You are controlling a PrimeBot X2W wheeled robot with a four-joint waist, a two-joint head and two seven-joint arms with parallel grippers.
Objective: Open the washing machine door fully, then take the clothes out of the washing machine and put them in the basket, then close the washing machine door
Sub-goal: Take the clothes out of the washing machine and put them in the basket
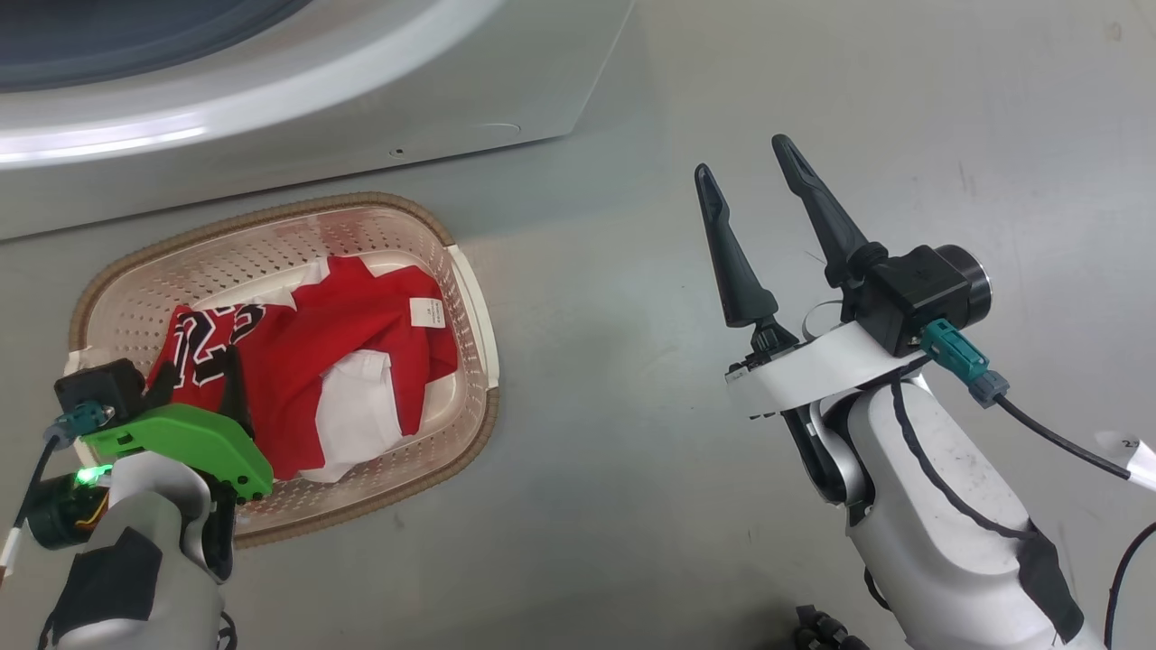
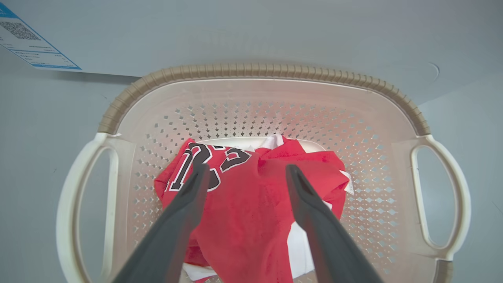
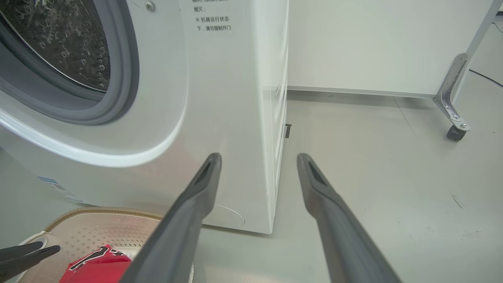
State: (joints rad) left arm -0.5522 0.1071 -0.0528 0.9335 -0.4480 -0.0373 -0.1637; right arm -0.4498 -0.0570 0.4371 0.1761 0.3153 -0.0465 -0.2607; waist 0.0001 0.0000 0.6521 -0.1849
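The cream basket (image 1: 271, 210) sits on the floor in front of the white washing machine (image 1: 361, 108). The red and white clothes (image 1: 352, 334) lie bunched inside it, a numbered jersey on top. My left gripper (image 1: 200, 366) hovers over the basket's near left side. In the left wrist view that gripper (image 2: 247, 169) is open just above the clothes (image 2: 243, 212), with the basket rim (image 2: 267, 70) beyond. My right gripper (image 1: 742, 155) is open over bare floor to the right. The right wrist view shows it (image 3: 259, 157) facing the machine's (image 3: 220, 98) corner and uncovered drum. The washing machine door is out of view.
Grey floor (image 1: 632, 406) spreads to the right of the basket. A white panel on a castor wheel (image 3: 456, 133) stands behind and to the right of the machine. A blue-edged sticker (image 2: 31, 47) is low on the machine front. A cable trails from my right wrist.
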